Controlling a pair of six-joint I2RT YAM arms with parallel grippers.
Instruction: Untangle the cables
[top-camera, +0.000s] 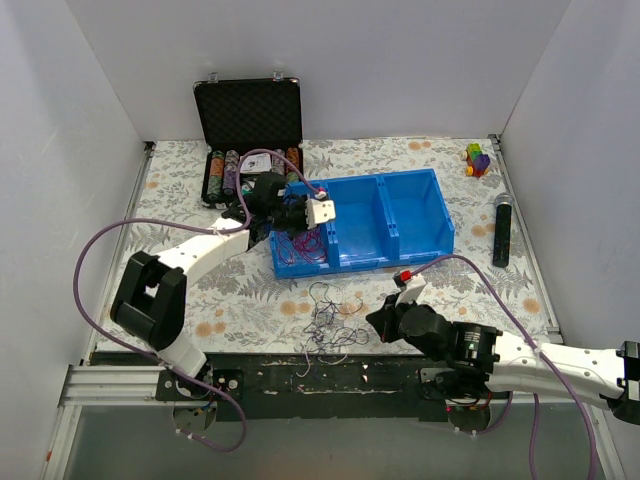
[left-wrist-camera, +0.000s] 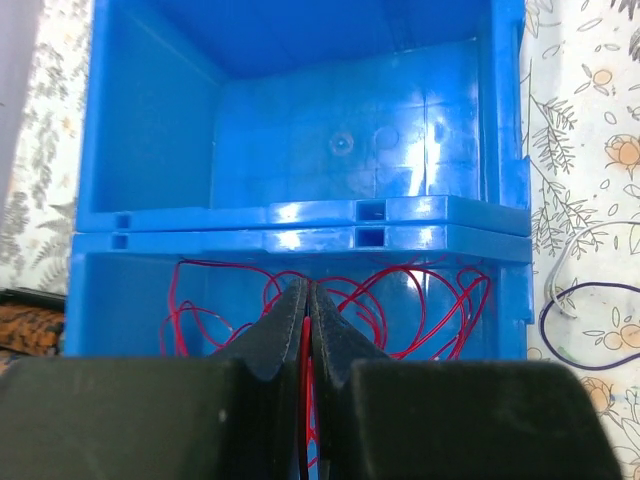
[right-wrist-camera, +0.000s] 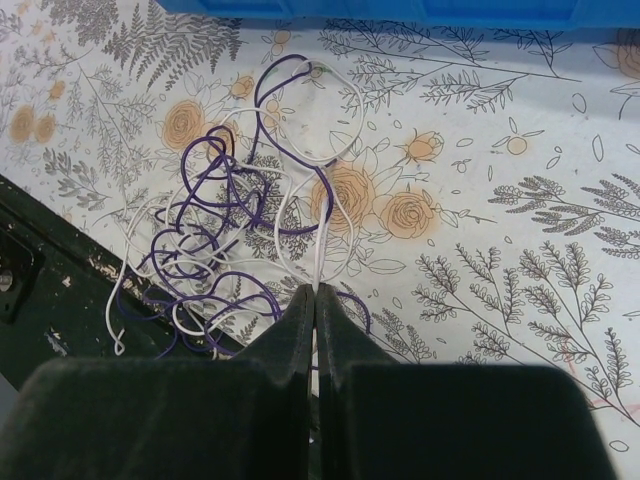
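Observation:
The red cable (left-wrist-camera: 425, 300) lies in loose loops inside the left compartment of the blue bin (top-camera: 444, 222). One of its strands (left-wrist-camera: 307, 350) runs up between the jaws of my left gripper (left-wrist-camera: 308, 292), which is shut on it above that compartment (top-camera: 303, 222). In front of the bin, the purple cable (right-wrist-camera: 200, 235) and the white cable (right-wrist-camera: 322, 235) lie tangled on the table (top-camera: 330, 322). My right gripper (right-wrist-camera: 316, 291) is low at the right side of this tangle (top-camera: 378, 322), shut on a white strand.
An open black case of poker chips (top-camera: 250, 115) stands at the back left. Coloured toy blocks (top-camera: 478, 158) and a black microphone (top-camera: 502, 230) lie at the right. The tangle reaches the table's dark front rail (top-camera: 400, 372). The bin's other compartments (left-wrist-camera: 340, 150) look bare.

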